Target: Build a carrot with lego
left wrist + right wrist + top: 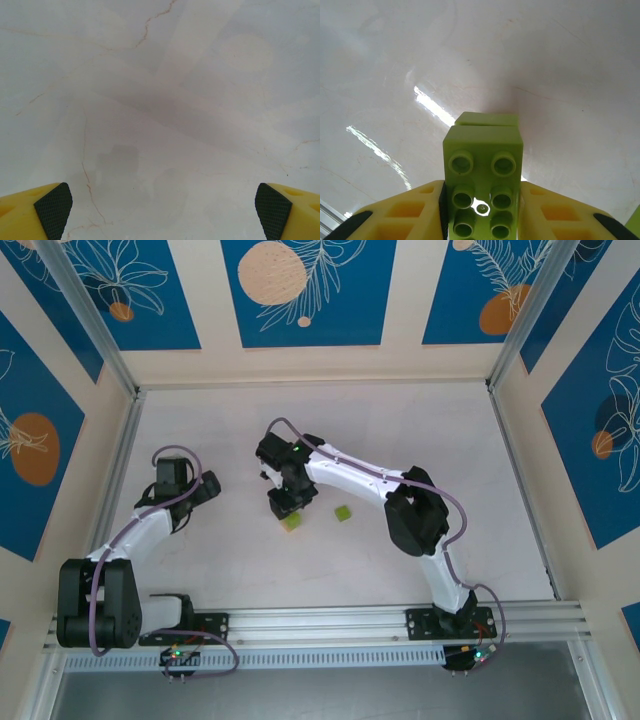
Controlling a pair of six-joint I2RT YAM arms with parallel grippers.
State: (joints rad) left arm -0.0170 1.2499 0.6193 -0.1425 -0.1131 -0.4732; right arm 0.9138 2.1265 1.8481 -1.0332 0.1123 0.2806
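Observation:
My right gripper (284, 502) (482, 205) is shut on a rectangular lime-green lego brick (482, 170), studs facing the camera, held low over the table. A second lime-green piece (486, 119) sits just beyond its far end, touching or joined, I cannot tell which. In the top view this green cluster (293, 521) lies under the right fingertips. A loose lime-green square brick (343, 512) lies a little to its right. The orange brick is partly in view at the near edge of the green cluster. My left gripper (204, 489) (162, 202) stands open over bare table, its pads (52, 207) wide apart.
The white table (400, 440) is walled by blue and cream panels on three sides. A metal rail (330, 625) carrying both arm bases runs along the near edge. A sliver of green (635, 226) shows at the right wrist view's lower right corner.

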